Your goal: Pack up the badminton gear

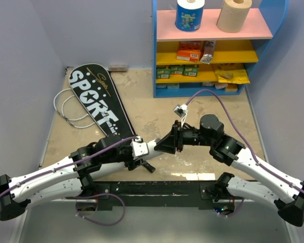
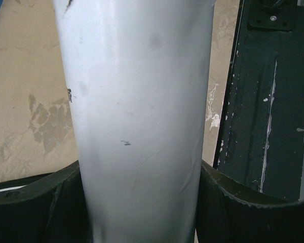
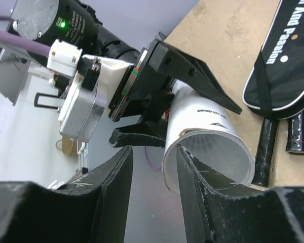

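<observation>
My left gripper [image 1: 144, 151] is shut on the long white tube [image 2: 137, 111], which slants up between the two arms with its open mouth [image 3: 209, 158] toward the right wrist. The ribbed white skirt of a shuttlecock [image 3: 213, 148] shows inside that mouth. At the tube's mouth my right gripper [image 3: 153, 152] stands open with nothing between its fingers; one finger [image 3: 192, 172] is against the rim. Behind them the black cover lettered "SPORT" [image 1: 96, 98] lies flat at the left. A looped white cord sticks out from under it, and two black handles [image 3: 266, 147] stick out at its narrow end.
A blue shelf unit [image 1: 154, 55] stands at the back right, holding two paper rolls [image 1: 234, 15] and yellow and orange packets [image 1: 190, 50]. A black rail [image 1: 157, 188] runs along the table's near edge. A purple cable [image 1: 213, 93] arcs over the right arm.
</observation>
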